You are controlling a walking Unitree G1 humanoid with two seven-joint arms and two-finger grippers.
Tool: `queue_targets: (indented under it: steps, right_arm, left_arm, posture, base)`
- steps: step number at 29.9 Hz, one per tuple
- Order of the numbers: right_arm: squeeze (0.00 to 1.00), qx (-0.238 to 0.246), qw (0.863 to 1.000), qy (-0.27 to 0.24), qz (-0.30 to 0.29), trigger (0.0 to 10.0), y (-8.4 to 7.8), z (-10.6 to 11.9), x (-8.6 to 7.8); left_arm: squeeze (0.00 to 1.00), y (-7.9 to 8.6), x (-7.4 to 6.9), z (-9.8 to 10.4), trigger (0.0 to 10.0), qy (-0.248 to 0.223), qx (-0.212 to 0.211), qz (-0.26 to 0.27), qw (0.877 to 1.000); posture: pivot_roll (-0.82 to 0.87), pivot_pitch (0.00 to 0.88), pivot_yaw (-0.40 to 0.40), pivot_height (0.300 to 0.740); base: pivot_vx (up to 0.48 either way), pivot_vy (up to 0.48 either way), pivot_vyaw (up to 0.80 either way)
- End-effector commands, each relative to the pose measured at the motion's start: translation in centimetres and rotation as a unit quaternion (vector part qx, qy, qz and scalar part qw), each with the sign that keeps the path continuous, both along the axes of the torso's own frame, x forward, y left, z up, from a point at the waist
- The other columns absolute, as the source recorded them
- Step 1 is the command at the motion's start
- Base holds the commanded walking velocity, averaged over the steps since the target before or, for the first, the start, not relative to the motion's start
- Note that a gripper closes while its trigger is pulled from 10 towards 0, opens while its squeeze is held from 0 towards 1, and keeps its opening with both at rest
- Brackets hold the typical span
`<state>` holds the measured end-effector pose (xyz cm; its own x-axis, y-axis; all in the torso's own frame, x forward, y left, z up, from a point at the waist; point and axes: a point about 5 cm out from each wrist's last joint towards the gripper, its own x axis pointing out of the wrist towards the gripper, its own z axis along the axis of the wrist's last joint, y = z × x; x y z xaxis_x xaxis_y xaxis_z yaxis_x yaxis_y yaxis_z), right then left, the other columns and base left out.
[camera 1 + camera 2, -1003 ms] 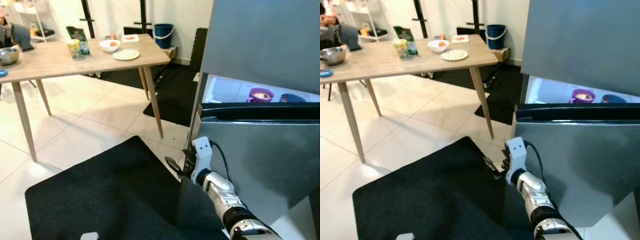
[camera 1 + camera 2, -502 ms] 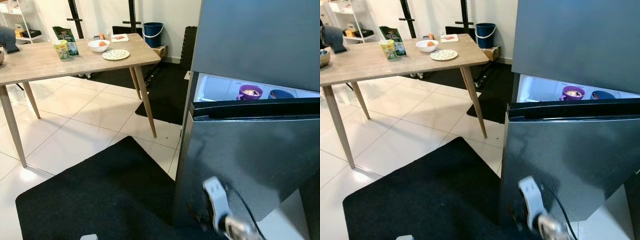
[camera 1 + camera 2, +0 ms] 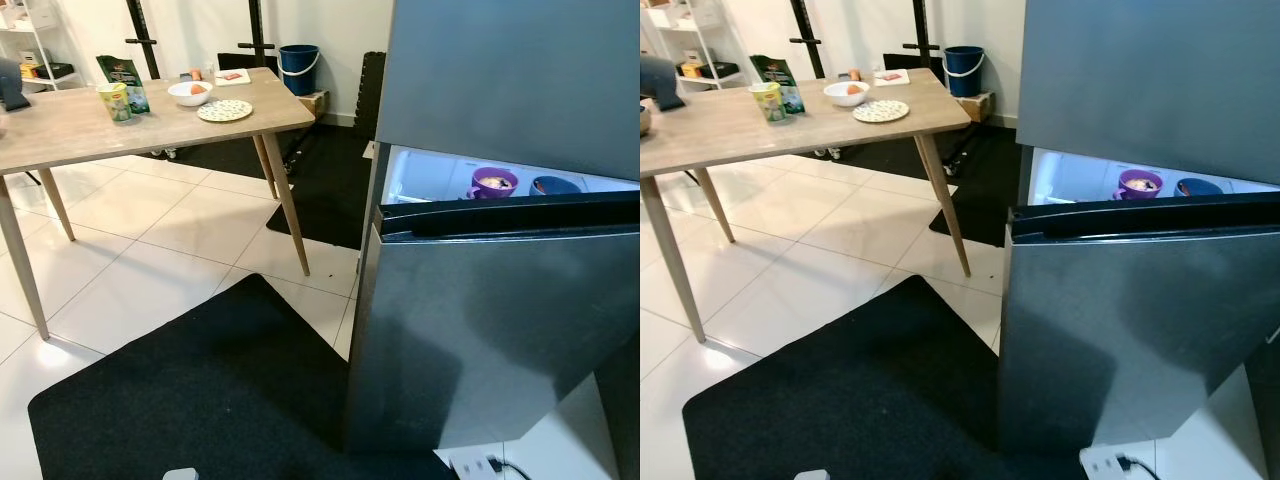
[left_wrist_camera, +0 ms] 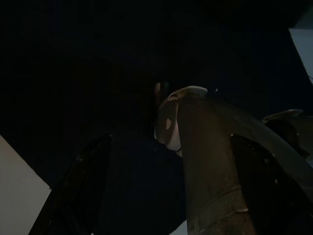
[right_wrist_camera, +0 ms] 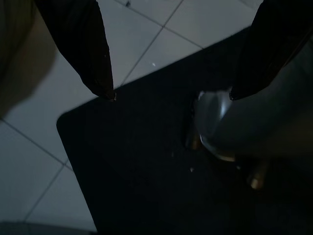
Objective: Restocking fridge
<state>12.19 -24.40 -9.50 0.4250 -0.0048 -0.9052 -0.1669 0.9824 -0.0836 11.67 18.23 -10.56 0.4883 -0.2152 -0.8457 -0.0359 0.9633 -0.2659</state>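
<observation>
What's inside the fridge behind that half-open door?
Above the door edge, the lit fridge interior shows a purple bowl with food and a blue bowl beside it. Everything lower on the shelves is covered by the door.

The fridge (image 3: 500, 300), table (image 3: 150, 115) and black mat (image 3: 840, 400) are seen from head height, forward and downward, and are shared by both eye views. The mat and tiles are viewed closely by the right wrist view; the left wrist view is very dark.
</observation>
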Motion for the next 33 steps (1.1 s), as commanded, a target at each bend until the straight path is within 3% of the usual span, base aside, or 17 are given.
queue_targets:
  steps: [1, 9, 22, 33]
  right_arm:
    - [0.0, -0.008, 1.0, 0.024, -0.005, 10.0, -0.2, -0.4, -1.3]
    - [0.0, -0.013, 0.999, 0.035, -0.013, 10.0, -0.6, -0.5, -2.2]
    - [0.0, -0.026, 0.999, 0.023, -0.013, 10.0, -1.0, -0.2, -1.4]
    - [0.0, -0.033, 0.998, 0.035, -0.033, 10.0, -1.4, -0.4, -2.4]
  left_arm:
    - [0.0, -0.4, -1.3, -0.4, 10.0, 0.027, -0.006, -0.015, 0.999]
    - [0.0, -0.4, -1.3, -0.4, 10.0, 0.028, -0.008, -0.019, 0.999]
    - [0.0, -0.5, -1.2, -0.4, 10.0, 0.024, -0.008, -0.022, 0.999]
    - [0.0, -0.3, -1.0, -0.3, 10.0, 0.024, -0.005, -0.015, 1.0]
  posture:
    - [-0.05, 0.056, 0.014, 0.74]
    - [-0.05, 0.055, 0.014, 0.74]
    - [-0.05, 0.047, 0.014, 0.74]
    - [-0.05, 0.048, 0.019, 0.74]
  base:
    - [0.398, 0.0, 0.0]
    - [0.408, 0.0, 0.0]
    - [0.406, 0.0, 0.0]
    - [0.0, 0.0, 0.0]
